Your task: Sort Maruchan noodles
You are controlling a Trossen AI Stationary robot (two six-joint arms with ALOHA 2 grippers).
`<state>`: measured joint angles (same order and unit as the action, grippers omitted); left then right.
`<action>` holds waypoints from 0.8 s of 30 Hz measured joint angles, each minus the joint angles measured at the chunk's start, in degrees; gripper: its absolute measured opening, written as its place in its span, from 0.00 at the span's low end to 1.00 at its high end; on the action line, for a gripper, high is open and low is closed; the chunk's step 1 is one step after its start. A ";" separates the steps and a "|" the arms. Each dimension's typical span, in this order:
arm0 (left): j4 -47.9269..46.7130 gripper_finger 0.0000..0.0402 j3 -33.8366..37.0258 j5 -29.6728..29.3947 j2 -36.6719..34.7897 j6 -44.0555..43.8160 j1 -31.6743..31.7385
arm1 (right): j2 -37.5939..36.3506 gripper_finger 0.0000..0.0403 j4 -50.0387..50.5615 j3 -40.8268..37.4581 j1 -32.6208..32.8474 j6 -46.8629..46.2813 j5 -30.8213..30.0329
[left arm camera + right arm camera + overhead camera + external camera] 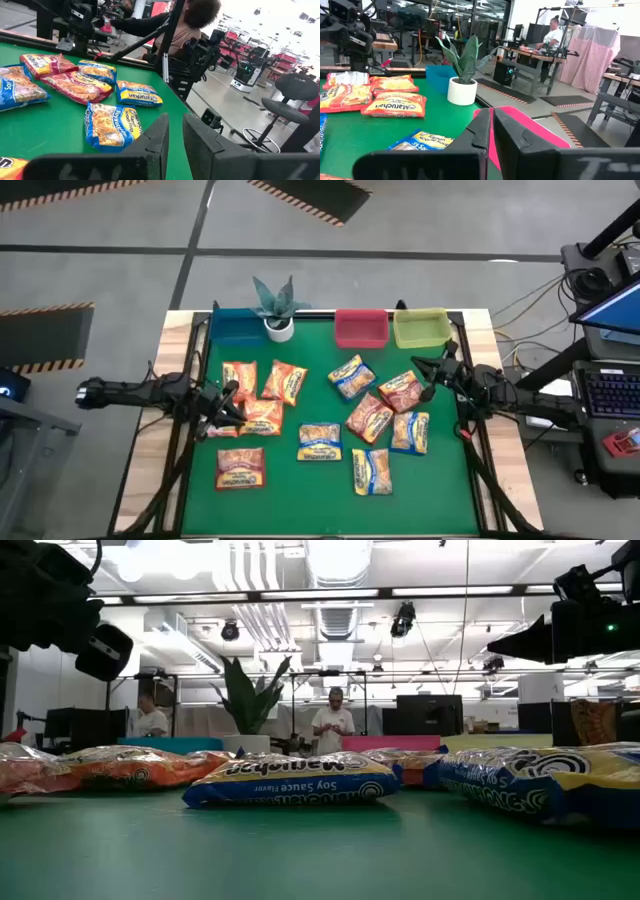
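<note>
Several Maruchan noodle packets lie flat on the green mat. The orange ones (262, 417) are on the left, two red ones (369, 418) on the right, and blue-and-yellow ones (320, 441) in the middle and toward the near side. My left gripper (232, 402) hovers above the orange group with its fingers close together and nothing between them (176, 130). My right gripper (428, 370) hangs beside a red packet (400, 390), fingers shut and empty (492, 125). In the low view both grippers are raised well off the mat.
Along the far edge stand a blue bin (237, 325), a red bin (361, 328) and a yellow-green bin (421, 327). A potted plant in a white pot (277, 315) stands next to the blue bin. People sit and stand in the room beyond the table.
</note>
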<state>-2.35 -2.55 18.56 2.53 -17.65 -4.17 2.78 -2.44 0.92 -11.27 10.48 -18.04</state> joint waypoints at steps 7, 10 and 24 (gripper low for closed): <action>0.00 0.09 0.00 0.00 0.02 -0.02 0.00 | -0.02 0.03 0.00 -0.02 0.00 0.00 0.00; 0.00 0.09 0.00 0.00 0.01 -0.01 0.00 | -0.02 0.03 0.01 0.00 0.00 0.00 0.00; 0.00 0.09 0.00 0.00 0.02 0.00 0.00 | -0.02 0.03 0.00 -0.02 0.00 0.00 0.00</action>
<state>-2.35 -2.55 18.56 2.55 -17.65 -4.16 2.77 -2.44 0.91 -11.27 10.48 -18.04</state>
